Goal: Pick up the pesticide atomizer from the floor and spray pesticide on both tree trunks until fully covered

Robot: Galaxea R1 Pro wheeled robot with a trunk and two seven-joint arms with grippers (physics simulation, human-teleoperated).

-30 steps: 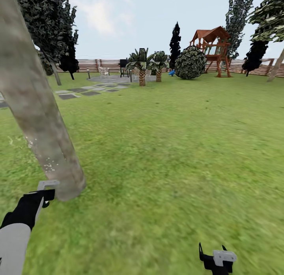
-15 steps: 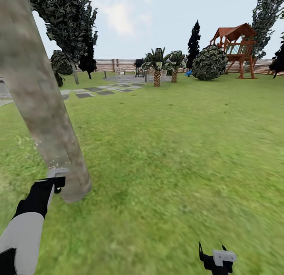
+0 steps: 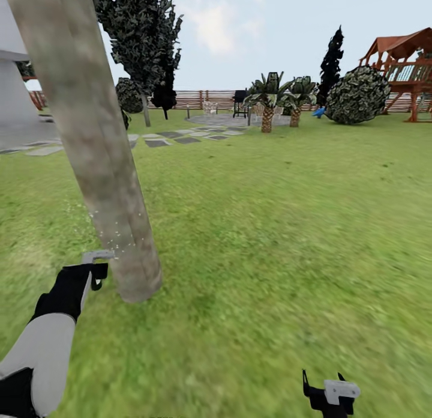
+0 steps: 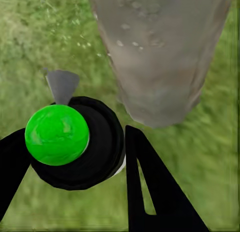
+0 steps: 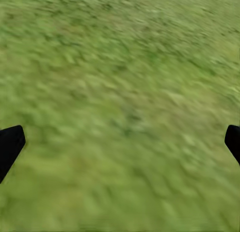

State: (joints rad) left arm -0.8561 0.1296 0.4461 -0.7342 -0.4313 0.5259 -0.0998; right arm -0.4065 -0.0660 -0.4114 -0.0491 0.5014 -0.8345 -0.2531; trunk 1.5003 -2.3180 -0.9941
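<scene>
Jaws, left gripper (image 4: 75, 157): pinched on the pesticide atomizer (image 4: 75, 144), one dark finger on either side of its body. In the left wrist view the can is seen from above, with a green dot on its cap (not red at this moment) and a grey nozzle tab aimed toward the tree trunk (image 4: 160, 52).

Jaws, right gripper (image 5: 120, 142): spread wide over bare grass (image 5: 120, 82), holding nothing; in the head view it hangs at about 5 o'clock.

Atomizer, location: off the floor, in the left gripper (image 3: 90, 271) at about 8 o'clock of the head view, just beside the base of the near trunk (image 3: 99, 154), apart from it.

Progress: pick-up done. Pale specks lie on the lower bark and on the grass beside it, which I judge to be spray landing; the upper bark looks bare, so this trunk seems only partly covered.

Remaining: the rest of this trunk, then the second tree. The one standing at 11 o'clock (image 3: 141, 39) may be it, though I cannot tell.
</scene>
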